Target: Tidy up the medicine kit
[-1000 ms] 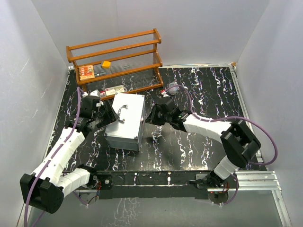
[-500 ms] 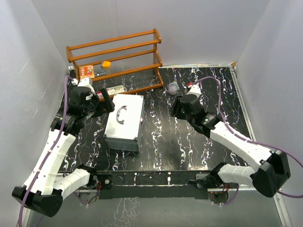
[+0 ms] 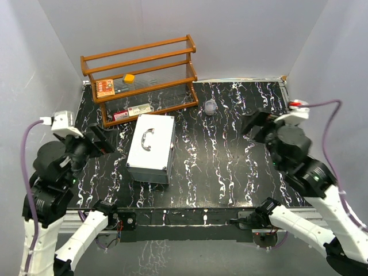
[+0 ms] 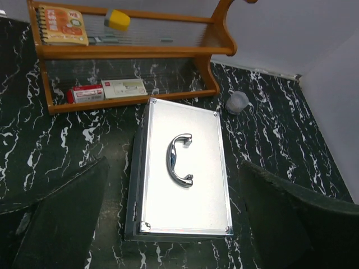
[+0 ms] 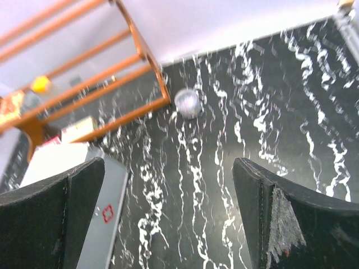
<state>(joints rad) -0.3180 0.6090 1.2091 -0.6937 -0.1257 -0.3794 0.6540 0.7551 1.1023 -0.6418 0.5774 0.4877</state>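
The medicine kit [image 3: 151, 148] lies shut on the black marbled table, a silver case with its curved handle [image 3: 148, 138] on top. My left gripper [image 3: 99, 144] hovers to its left, open and empty. In the left wrist view the medicine kit [image 4: 185, 168] fills the space between the wide-spread fingers [image 4: 67, 218] of the left gripper [image 4: 173, 162], well below them. My right gripper [image 3: 257, 127] hangs far to the right of the kit, open and empty. In the right wrist view the right gripper [image 5: 168, 162] frames bare table, with the kit's grey side [image 5: 106, 224] at the lower left.
A brown wooden rack [image 3: 141, 75] stands at the back left, holding an orange booklet [image 3: 104, 87], a yellow piece [image 3: 129, 77] and, on its lower shelf, a red box [image 3: 121, 114] and a white box [image 3: 140, 109]. A small clear round container [image 3: 210, 107] sits beside the rack. White walls enclose the table.
Both grippers were close against the kit's two sides a second ago. Both arms have pulled back and up toward their bases, and both grippers have opened wide. The kit stayed put.
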